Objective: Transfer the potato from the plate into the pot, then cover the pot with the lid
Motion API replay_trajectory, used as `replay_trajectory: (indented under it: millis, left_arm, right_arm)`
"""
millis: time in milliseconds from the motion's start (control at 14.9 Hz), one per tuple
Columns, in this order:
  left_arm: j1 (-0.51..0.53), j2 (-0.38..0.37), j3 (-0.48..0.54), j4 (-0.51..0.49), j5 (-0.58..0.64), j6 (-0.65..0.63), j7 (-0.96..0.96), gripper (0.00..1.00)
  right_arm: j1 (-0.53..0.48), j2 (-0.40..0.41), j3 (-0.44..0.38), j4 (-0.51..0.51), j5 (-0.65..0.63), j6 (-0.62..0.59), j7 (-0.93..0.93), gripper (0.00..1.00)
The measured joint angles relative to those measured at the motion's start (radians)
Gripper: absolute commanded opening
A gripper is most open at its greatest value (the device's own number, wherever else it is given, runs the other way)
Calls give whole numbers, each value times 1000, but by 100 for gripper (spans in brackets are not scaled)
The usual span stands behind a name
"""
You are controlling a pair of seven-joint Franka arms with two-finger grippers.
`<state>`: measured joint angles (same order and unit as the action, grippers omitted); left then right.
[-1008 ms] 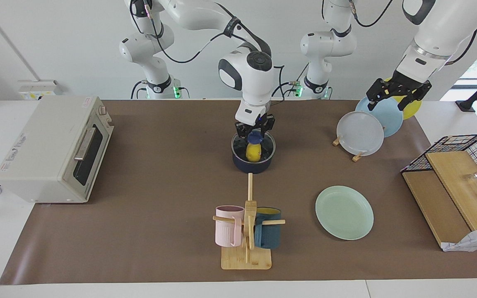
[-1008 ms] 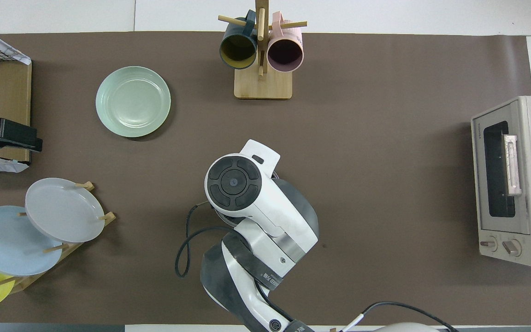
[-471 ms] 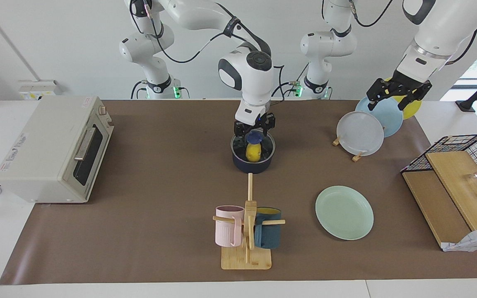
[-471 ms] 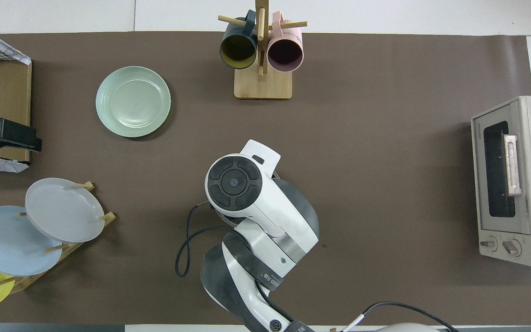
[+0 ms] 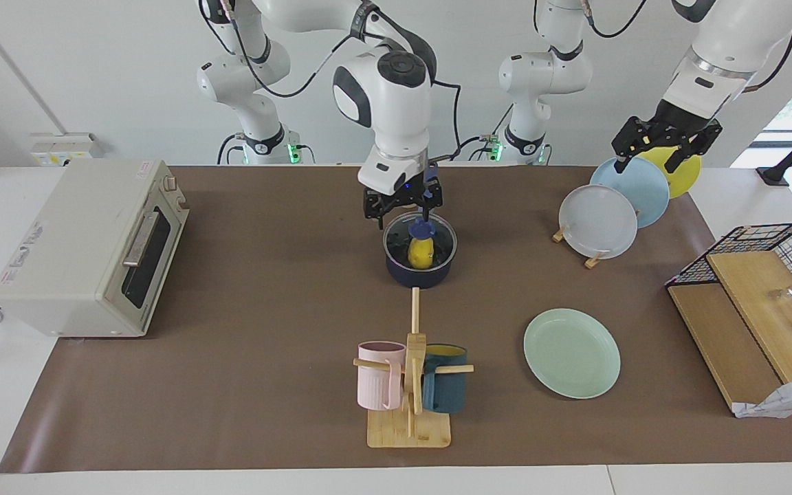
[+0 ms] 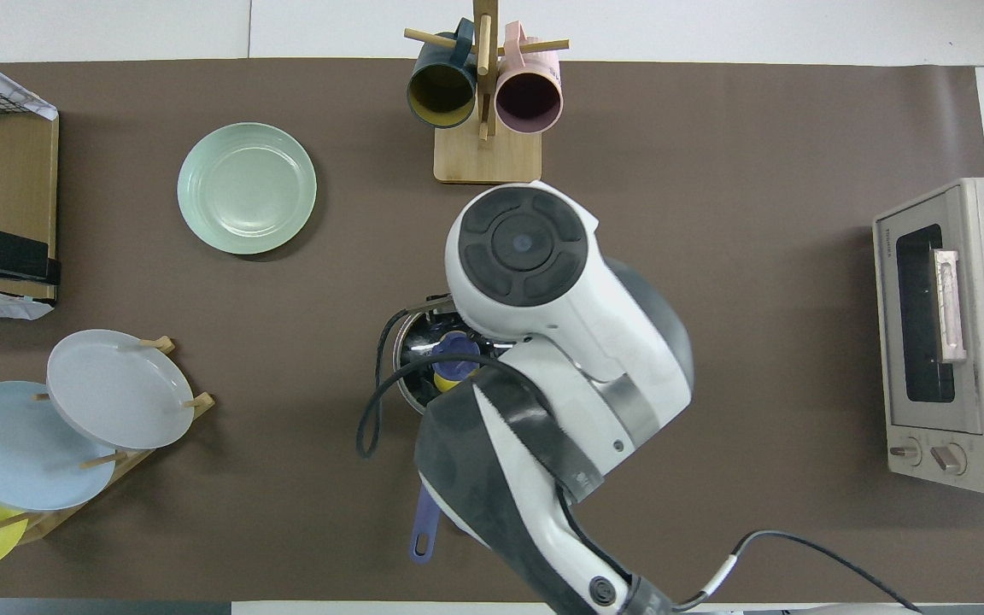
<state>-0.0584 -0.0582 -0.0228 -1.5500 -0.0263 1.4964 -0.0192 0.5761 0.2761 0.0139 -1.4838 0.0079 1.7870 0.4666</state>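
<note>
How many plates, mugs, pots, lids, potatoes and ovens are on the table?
Plates: 4 (mint-green plate, grey plate, light-blue plate, yellow plate)
Mugs: 2 (pink mug, teal mug)
Pots: 1 (pot)
Lids: 1 (lid)
Potatoes: 1 (potato)
Ovens: 1 (toaster oven)
Total: 10

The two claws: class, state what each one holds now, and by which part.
Neither holds anything. The right claw hangs open above the round glass lid's blue knob without touching it; the left claw is open over the upright plates.
</note>
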Motion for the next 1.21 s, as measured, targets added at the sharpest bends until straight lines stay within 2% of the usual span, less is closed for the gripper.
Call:
replay_trajectory:
  millis: [202, 471, 739, 1210]
  left_arm:
    - [0, -7, 0, -17, 0, -4, 0, 100]
    - [0, -8, 1, -24, 0, -7, 0, 100]
    - [0, -8, 1, -29, 0, -9, 0, 100]
    - [1, -8, 3, -29, 10, -17, 0, 100]
  right_arm:
    - [-150, -42, -4, 61, 1, -104, -110, 100]
    - [-337, -126, -7, 72, 2, -272, -253, 100]
    - [-407, -188, -7, 55, 1, -374, -331, 100]
    - [-495, -271, -37, -77, -3, -361, -416, 100]
